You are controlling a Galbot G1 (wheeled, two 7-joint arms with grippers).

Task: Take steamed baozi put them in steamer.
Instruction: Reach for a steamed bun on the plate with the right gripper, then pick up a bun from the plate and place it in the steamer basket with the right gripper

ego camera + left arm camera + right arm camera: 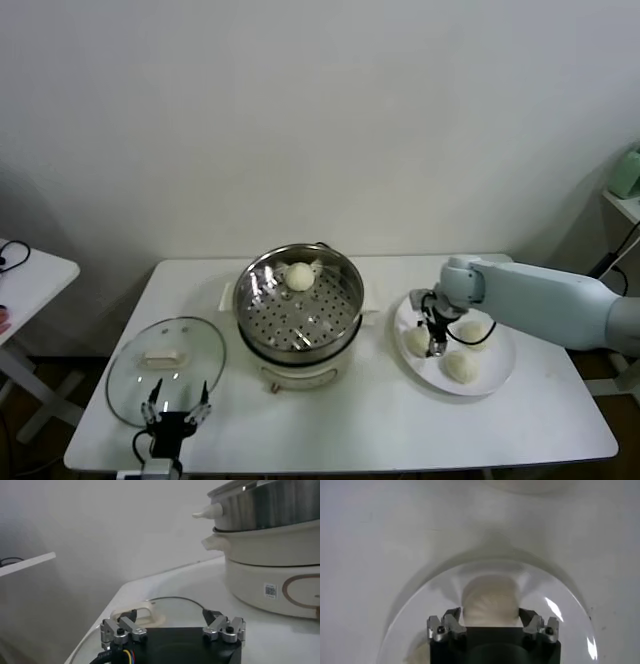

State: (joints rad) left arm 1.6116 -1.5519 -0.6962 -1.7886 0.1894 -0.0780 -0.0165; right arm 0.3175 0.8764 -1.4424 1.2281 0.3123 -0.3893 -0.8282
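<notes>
The steamer (298,310) stands mid-table with one baozi (300,276) on its perforated tray at the far side. Three more baozi lie on the white plate (503,372): a left one (416,341), a far one (473,331) and a near one (460,367). My right gripper (434,338) is down over the plate beside the left bun. In the right wrist view it (490,614) is open, with a baozi (490,597) between its fingers. My left gripper (176,412) is open and empty at the table's front left.
The round glass lid (165,366) lies flat to the left of the steamer, and my left gripper (170,616) hovers at its near edge. Its cream handle (142,613) and the steamer's base (272,580) show in the left wrist view. A second white table (30,275) stands far left.
</notes>
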